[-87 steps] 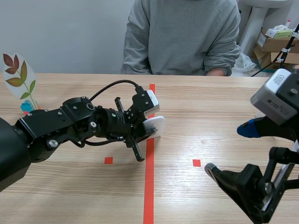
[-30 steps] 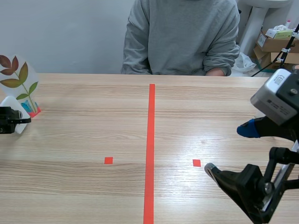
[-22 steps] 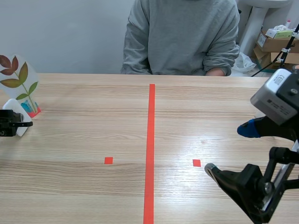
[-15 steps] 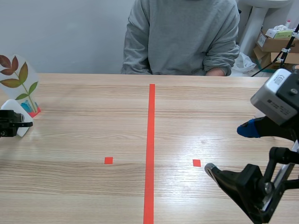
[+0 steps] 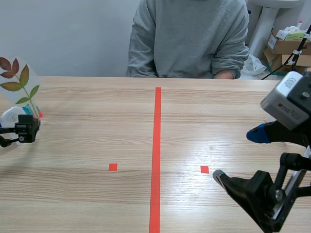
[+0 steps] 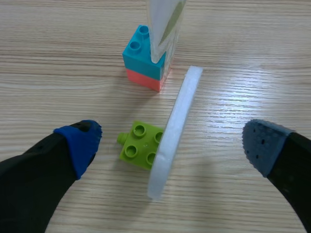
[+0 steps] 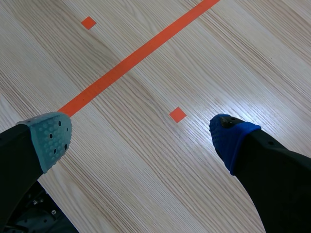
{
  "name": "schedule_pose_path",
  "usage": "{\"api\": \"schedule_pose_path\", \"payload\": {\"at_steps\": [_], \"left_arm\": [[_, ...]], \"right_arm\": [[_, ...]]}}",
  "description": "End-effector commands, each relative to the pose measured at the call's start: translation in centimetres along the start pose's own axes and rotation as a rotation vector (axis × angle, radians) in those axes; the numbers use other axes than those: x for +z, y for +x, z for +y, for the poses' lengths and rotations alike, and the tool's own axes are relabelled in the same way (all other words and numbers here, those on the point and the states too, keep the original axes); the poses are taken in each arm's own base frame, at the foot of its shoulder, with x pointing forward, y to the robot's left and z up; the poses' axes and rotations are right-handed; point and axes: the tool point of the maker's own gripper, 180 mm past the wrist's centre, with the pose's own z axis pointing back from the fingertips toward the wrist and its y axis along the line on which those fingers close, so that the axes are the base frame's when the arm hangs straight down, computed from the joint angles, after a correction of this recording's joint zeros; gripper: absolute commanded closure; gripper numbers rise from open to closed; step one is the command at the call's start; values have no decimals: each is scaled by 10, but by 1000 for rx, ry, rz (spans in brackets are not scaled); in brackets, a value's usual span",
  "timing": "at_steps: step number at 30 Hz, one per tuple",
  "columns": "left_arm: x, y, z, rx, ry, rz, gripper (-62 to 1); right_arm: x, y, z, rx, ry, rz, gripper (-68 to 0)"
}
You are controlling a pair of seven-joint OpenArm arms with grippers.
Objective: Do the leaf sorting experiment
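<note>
White card (image 6: 180,111) (by green brick (image 6: 140,148)) inside wide left pincer (image 6: 172,145), gaps both sides; right pincer (image 7: 140,138) wide.

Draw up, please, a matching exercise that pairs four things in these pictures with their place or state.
Things:
1 white card
2 leaf card
3 left hand
4 right hand

Place or state:
A open, near a tape square
B touching a lime green brick
C open, astride the white card
D rising from a blue brick on a red brick

Pairs: 1-B; 2-D; 3-C; 4-A
</note>
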Motion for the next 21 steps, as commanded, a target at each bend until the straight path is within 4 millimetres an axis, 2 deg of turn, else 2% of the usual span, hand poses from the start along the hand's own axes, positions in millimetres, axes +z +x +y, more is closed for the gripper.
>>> {"api": "schedule_pose_path", "payload": {"at_steps": [1,7,13,15,21], "left_arm": [[5,19,7,-16,-15,-53,-623],[29,43,8,-64,-81,-130,-623],[83,69,-10,-160,-158,-223,-623],[104,75,-26,-204,-189,-254,-623],[164,71,-105,-320,-359,-276,-623]], "right_arm": [[0,6,-3,11,-3,-21,-578],[0,6,-3,11,-3,-21,-578],[0,5,-4,13,-4,-19,-578],[0,5,-4,13,-4,-19,-578],[0,5,-4,13,-4,-20,-578]]}}
